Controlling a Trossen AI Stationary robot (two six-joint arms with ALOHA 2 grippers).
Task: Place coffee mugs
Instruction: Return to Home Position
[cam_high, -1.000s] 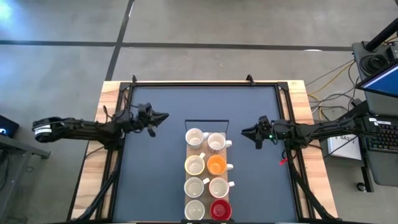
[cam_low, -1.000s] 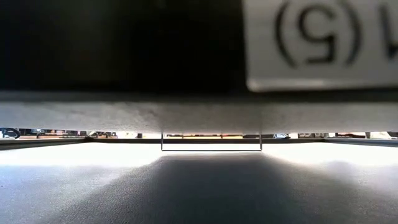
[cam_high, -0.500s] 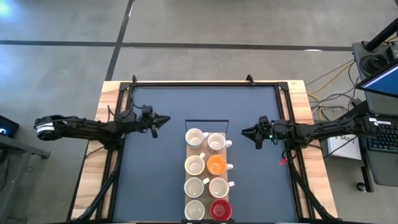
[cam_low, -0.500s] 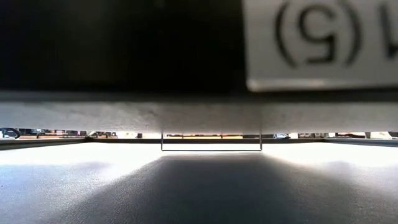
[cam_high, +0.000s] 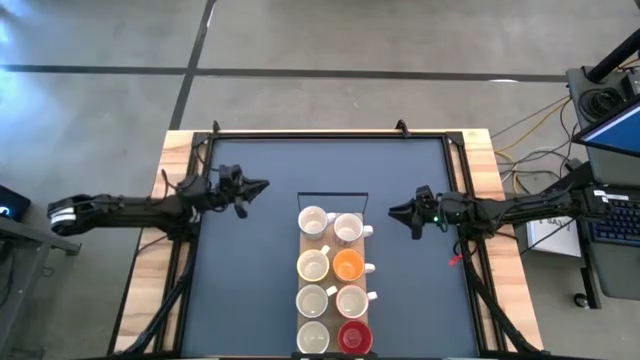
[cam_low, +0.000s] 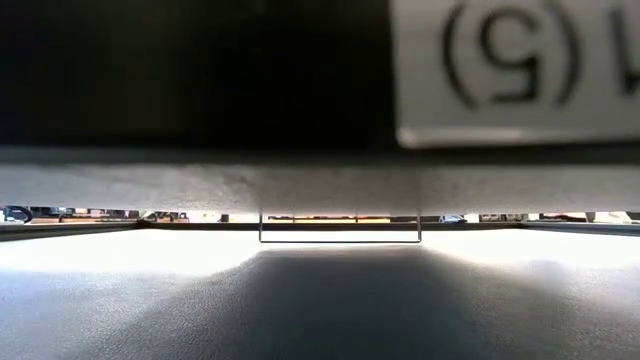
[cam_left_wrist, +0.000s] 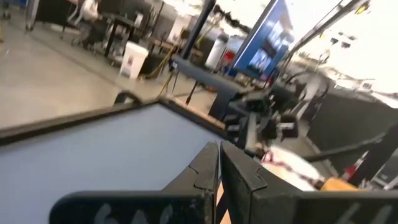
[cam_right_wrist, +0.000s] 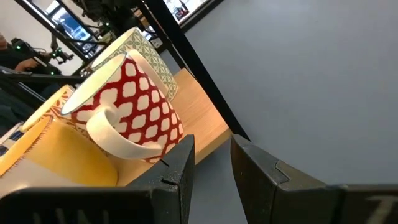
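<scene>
- Left jaws, together and empty, have edged up; right jaws hang slightly apart
- Mugs stand between both pairs, patterned mug just ahead of right jaws
- Swinging inward could clip its handle

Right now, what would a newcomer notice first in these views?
Eight mugs stand in two columns of four on a wooden board down the table's middle, toward the high view's bottom edge; the orange mug and red mug stand out among the pale ones. The left hand and right hand hang empty either side of them.
</scene>
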